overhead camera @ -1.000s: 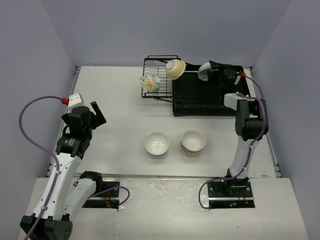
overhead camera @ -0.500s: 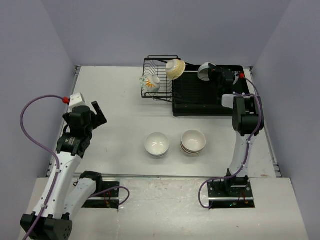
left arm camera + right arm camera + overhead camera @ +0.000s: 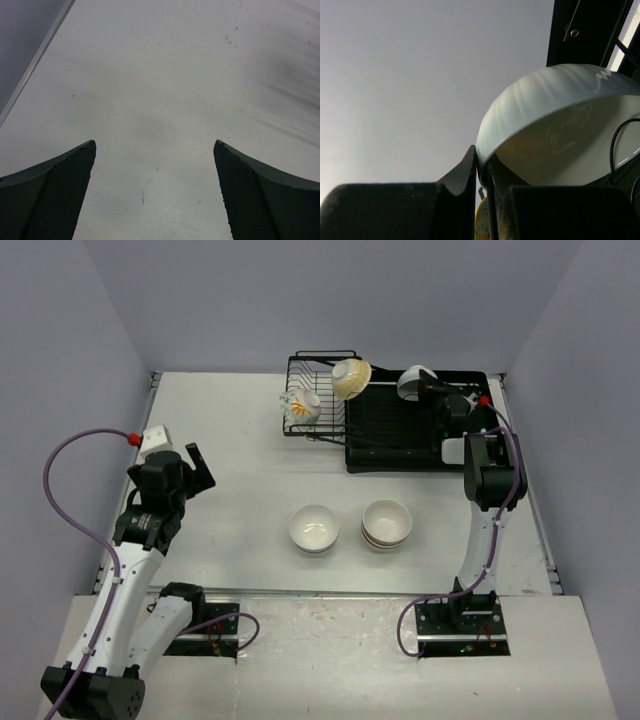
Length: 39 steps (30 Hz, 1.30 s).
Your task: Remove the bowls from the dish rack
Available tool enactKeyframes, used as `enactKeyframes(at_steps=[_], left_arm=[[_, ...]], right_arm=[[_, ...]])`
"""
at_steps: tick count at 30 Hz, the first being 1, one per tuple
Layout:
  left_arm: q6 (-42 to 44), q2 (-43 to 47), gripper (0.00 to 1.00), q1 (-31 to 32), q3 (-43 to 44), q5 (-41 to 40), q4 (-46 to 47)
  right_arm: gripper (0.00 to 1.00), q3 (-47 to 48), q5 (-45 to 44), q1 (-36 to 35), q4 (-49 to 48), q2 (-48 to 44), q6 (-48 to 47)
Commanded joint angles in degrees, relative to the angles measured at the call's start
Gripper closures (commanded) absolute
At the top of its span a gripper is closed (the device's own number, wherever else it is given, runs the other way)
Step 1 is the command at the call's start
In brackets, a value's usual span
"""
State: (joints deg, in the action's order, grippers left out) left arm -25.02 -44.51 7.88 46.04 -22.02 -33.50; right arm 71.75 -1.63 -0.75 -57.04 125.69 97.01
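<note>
Over tray, right jaws pinching white bowl

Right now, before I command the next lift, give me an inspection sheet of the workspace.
Surface: white table, faint scuffs.
Job's things: black wire dish rack holds an orange-flowered bowl and a cream-yellow bowl. A plain white ceramic bowl is tilted at the far side of the flat black drainer tray. On the table are a second white bowl and a stack of brown-banded bowls.
Clutter: nothing seen.
Grippers: left gripper open over bare table; right gripper shut on the plain white ceramic bowl's rim.
Cables: purple cables loop beside each arm.
Surroundings: plain grey walls.
</note>
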Motion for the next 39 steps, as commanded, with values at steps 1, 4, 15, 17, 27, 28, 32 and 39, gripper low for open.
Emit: enactKeyframes(at_steps=[1,4,15,17,27,28,32,39], left_arm=[[1.4,0.1,0.00,-0.3,0.6,1.1,2.5],[1.5,0.2,0.00,-0.3,0.5,1.5,2.6],[1.7,0.2,0.00,-0.3,0.5,1.6,2.7],[1.8,0.3,0.00,-0.4,0.5,1.6,2.6],[1.8,0.2,0.00,-0.4,0.5,1.7,2.7],[1.8,0.3,0.00,-0.4,0.5,1.6,2.7],[1.8,0.4,0.00,-0.4,0.5,1.6,2.6],[1.8,0.4,0.00,-0.4,0.4,1.7,2.7]], right_arm=[[1.00,-0.2,-1.5,0.3,-12.2,0.5,1.1],[1.00,0.8,-0.6,0.3,-17.0,2.2,1.2],[1.00,6.2,1.4,0.3,-32.8,7.1,-1.5],[1.00,7.4,3.1,0.3,-34.5,7.6,-1.4],[1.00,9.4,7.2,0.4,-37.6,6.4,-1.0],[1.00,9.5,7.3,0.4,-37.6,6.1,-0.7],[1.00,8.7,7.6,0.4,-37.7,4.3,0.5],[1.00,7.5,8.7,0.4,-37.9,-0.2,1.8]])
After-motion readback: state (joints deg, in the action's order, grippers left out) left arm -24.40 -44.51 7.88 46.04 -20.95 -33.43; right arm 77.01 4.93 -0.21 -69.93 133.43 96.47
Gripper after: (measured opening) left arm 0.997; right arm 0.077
